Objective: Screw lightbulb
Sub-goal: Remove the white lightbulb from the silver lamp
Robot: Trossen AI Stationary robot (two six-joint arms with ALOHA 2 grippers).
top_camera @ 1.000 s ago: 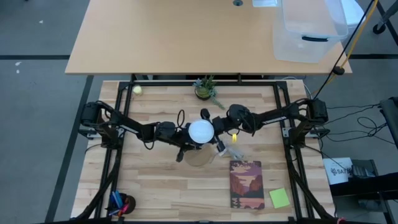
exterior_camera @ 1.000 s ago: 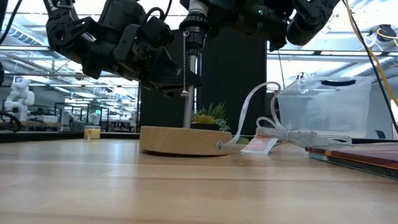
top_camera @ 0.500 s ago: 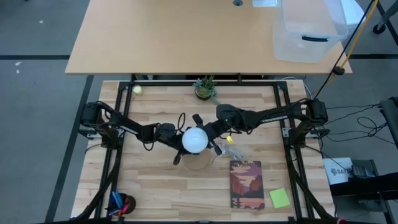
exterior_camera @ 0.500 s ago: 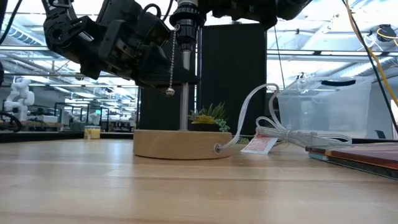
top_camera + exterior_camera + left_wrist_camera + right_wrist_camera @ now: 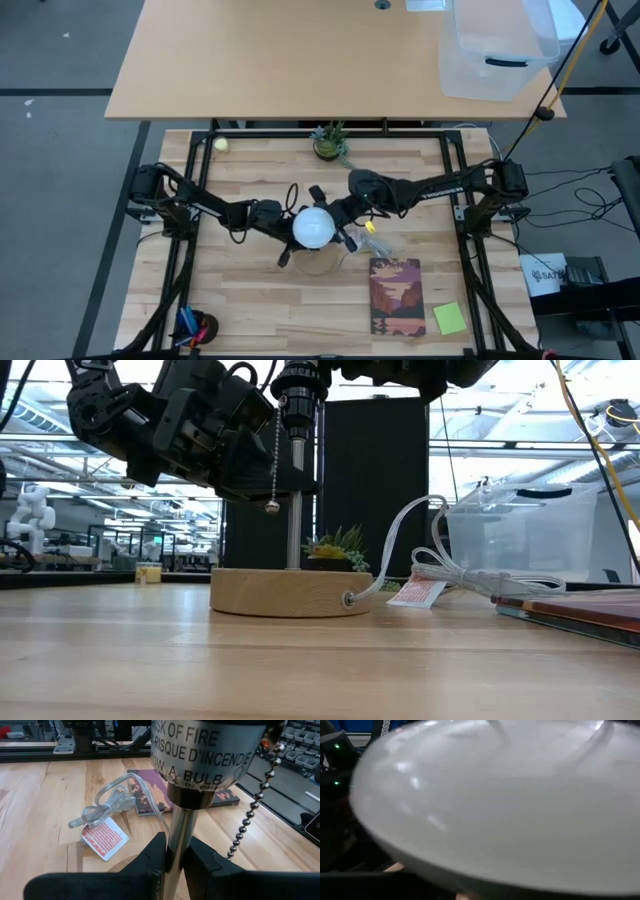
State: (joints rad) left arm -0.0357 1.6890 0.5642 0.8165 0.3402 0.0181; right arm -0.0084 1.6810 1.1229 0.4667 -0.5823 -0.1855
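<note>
Left tool point(image 5: 172, 855) clamps the lamp post point(image 5: 177, 837); right tool's state unclear; lightbulb point(image 5: 313, 227) upright, globe skyward.

White bulb, pale wood, dark claws.
The lightbulb point(image 5: 312, 227) was frosted white; the worktop point(image 5: 250, 300) showed light planks; a book point(image 5: 396, 297) wore reddish landscape art.

Two dark, slim jointed arms, black casings with rounded joint housings, on black frame mounts at nine and three o'clock of the table. Black cables looping along the links. Left gripper point(image 5: 172, 862): matte black, wedge-shaped fingers. Small green indicator lights on dark housing.
</note>
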